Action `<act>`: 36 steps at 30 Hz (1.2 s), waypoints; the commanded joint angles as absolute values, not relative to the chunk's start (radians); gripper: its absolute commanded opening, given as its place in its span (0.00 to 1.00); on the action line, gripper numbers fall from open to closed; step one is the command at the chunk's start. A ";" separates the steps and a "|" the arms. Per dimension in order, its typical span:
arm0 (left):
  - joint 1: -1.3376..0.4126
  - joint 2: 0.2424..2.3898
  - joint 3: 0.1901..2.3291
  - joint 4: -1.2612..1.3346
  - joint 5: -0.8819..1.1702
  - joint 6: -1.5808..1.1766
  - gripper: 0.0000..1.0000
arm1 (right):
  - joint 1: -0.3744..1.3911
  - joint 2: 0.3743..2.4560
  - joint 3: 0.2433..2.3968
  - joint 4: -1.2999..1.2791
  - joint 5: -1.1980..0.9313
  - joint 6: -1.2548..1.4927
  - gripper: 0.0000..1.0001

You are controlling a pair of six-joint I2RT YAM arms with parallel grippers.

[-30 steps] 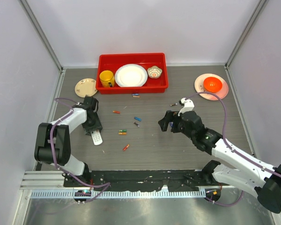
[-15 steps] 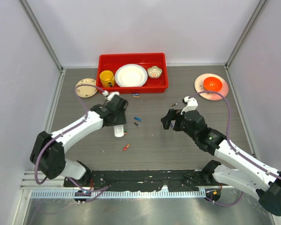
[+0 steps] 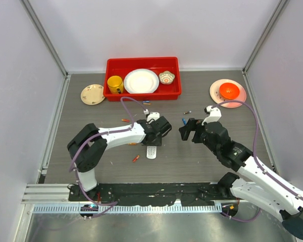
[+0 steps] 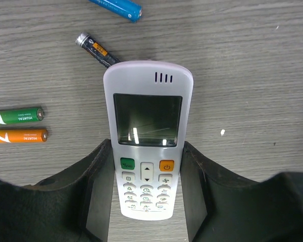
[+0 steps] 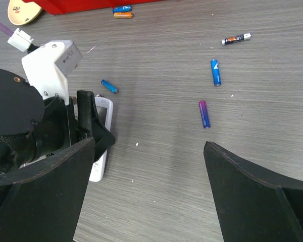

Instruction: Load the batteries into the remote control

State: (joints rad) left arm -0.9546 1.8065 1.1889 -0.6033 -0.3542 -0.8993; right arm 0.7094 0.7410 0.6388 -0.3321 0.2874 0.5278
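The white remote control (image 4: 147, 131) is held buttons and screen up just above the table, and my left gripper (image 4: 147, 166) is shut on its lower half. From above, the remote control (image 3: 151, 152) sticks out toward the near edge from the left gripper (image 3: 155, 138) at mid-table. Loose batteries lie around: a green one (image 4: 15, 116), an orange one (image 4: 17, 135), a dark one (image 4: 97, 50) by the remote's top, a blue one (image 4: 116, 7). My right gripper (image 3: 189, 130) hovers open just right of the remote, nothing between its fingers (image 5: 40, 191). A purple-blue battery (image 5: 204, 114) lies ahead of it.
A red tray (image 3: 141, 95) at the back holds a yellow cup, a white plate and a small bowl. A tan saucer (image 3: 93, 94) sits to its left; a pink plate (image 3: 215, 96) with an orange bowl is at the back right. More batteries (image 3: 135, 158) are scattered about.
My left arm has swept the remote control from the table's left side to the middle, still gripping it. The right gripper has drifted slightly right, staying open.
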 commanded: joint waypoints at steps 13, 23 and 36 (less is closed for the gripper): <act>-0.953 1.487 0.861 -0.005 -0.213 -0.922 0.00 | 0.709 0.703 0.586 -0.299 0.221 0.572 0.94; -0.851 1.292 0.468 0.849 0.121 -1.035 0.00 | 0.710 0.618 0.514 -0.137 0.017 0.661 0.99; -0.744 1.526 0.397 1.546 0.436 -1.259 0.00 | 0.703 0.681 0.416 0.196 -0.400 0.752 0.98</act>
